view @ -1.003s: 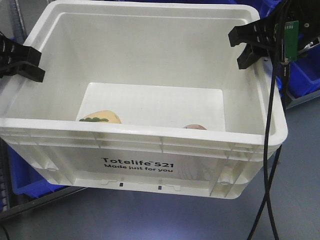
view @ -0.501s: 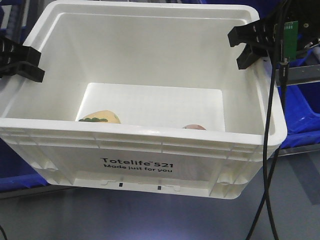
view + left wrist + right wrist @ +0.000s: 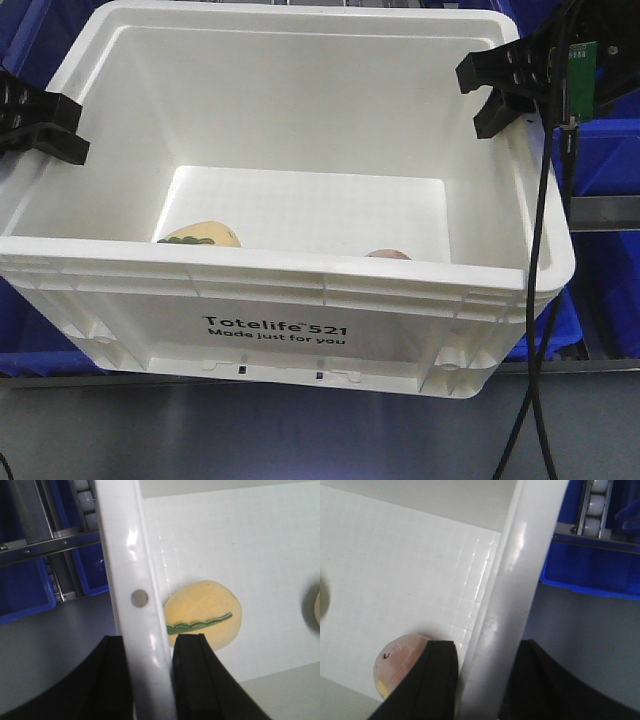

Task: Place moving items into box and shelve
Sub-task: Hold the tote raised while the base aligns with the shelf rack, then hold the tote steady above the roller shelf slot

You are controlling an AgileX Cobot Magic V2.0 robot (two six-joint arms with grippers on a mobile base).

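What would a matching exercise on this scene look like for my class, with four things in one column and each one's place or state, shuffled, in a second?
Column one
1 cream-yellow toy food
2 pinkish-brown toy food
3 left gripper
4 right gripper

Column two
A shut on the right rim of the white box
B lies on the box floor near the left wall, green mark up
C shut on the left rim of the box
D lies on the box floor right of the middle

Pairs: 1-B, 2-D, 3-C, 4-A
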